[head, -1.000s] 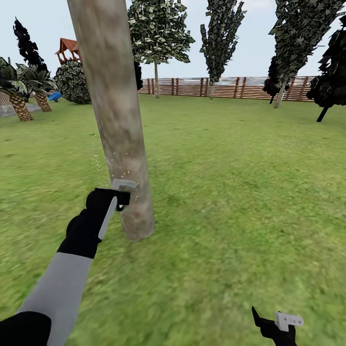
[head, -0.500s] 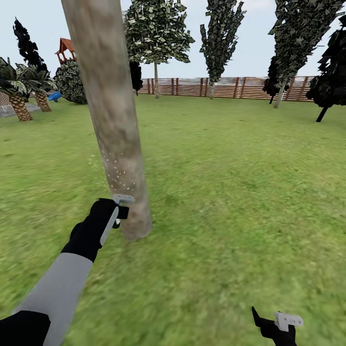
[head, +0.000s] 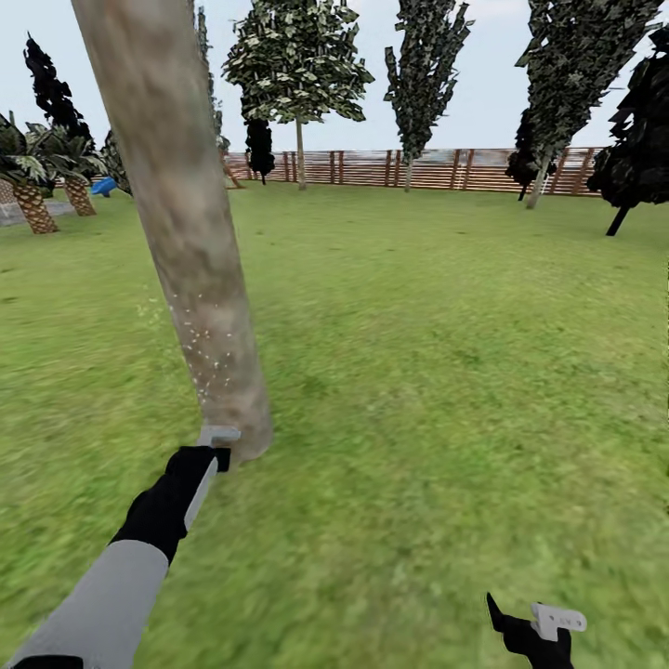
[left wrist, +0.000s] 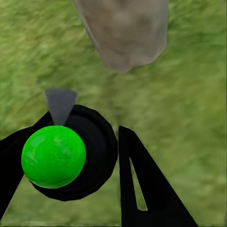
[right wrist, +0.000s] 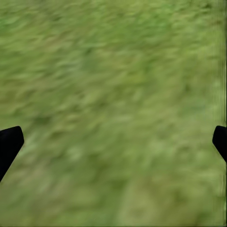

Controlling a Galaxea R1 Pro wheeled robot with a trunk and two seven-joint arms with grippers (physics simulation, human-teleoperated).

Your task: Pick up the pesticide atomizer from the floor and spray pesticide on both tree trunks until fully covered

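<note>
Left gripper point(head: 206, 457): I am holding it low at the foot of the nearest tree trunk point(head: 181, 223), just short of the base; its fingers are clamped on the pesticide atomizer point(left wrist: 64, 151)

Atomizer: I am seeing it from above in the left wrist view as a black body with a bright green top, pinched between the two black fingers point(left wrist: 142, 184), its grey nozzle pointing at the trunk base point(left wrist: 124, 33); in the head view its pale trigger head point(head: 218, 434) is sitting right beside the bark

Key relation: the trunk is lying straight ahead of the nozzle, near but apart, with its long axis running up and away from the gripper, leaning toward the upper left of the head view; I am judging that the spray must travel along that axis

Spray: pale specks are showing on the lower trunk point(head: 206, 353), above the nozzle

Right gripper point(head: 537, 624): I am keeping it idle over the grass point(head: 446, 390) at the bottom right of the head view, well apart from the trunk; its fingers are spread with nothing between them

Nearer arm: left, by a wide margin

Step in hand: I am judging this as coating the first trunk; other trees point(head: 297, 65) are standing far back by the fence point(head: 418, 169)
</note>
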